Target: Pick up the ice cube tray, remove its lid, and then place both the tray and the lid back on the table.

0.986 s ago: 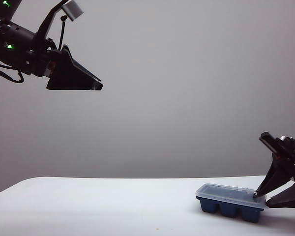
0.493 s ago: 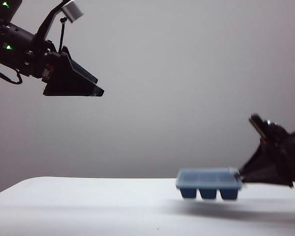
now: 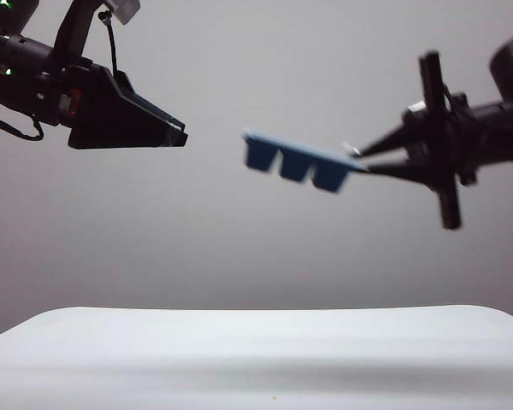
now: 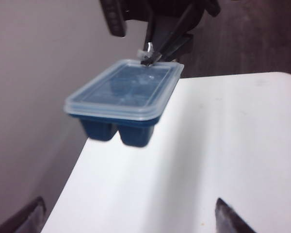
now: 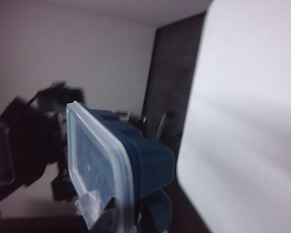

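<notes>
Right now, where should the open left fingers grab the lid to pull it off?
Grab the lid's free short end, coming from the left gripper's side. Its rim overhangs the tray there, and the right gripper pinches the far end.

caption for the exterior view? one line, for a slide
Right gripper holds the lidded ice cube tray by one end, high above the table, facing the open left gripper.

looks like a lab or test bench: bare white table (image 3: 256, 350), plain grey backdrop wall (image 3: 265, 256), dark floor (image 4: 247, 39) beyond, no household clutter.
</notes>
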Tool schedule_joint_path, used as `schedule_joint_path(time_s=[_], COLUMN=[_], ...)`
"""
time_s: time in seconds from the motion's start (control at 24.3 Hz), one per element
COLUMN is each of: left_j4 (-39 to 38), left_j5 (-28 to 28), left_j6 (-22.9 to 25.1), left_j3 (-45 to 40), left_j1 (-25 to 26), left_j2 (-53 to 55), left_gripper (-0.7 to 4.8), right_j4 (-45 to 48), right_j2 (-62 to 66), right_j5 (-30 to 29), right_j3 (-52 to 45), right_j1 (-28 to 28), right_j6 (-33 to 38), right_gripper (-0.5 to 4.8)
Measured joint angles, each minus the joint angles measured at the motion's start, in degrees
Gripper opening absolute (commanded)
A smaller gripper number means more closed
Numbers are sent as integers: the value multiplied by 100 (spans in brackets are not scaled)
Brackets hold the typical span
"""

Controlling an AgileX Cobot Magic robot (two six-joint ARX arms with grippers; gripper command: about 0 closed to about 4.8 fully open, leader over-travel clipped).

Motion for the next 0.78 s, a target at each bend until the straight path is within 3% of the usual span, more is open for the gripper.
schedule_joint_path(time_s=[0.33, 0.78], left_j4=[-13, -90], left_j5=[278, 304], left_j6=[-114, -271], left_j3=[0, 0], left_j1=[-2, -295], left_j2=[0, 0], left_gripper=[479, 479], right_j4=[59, 940], right_j2=[-33, -33], right_j5=[15, 195], right_j3=[46, 44], right_j1=[979, 1185], right_j6=[219, 933], right_gripper=[-9, -9])
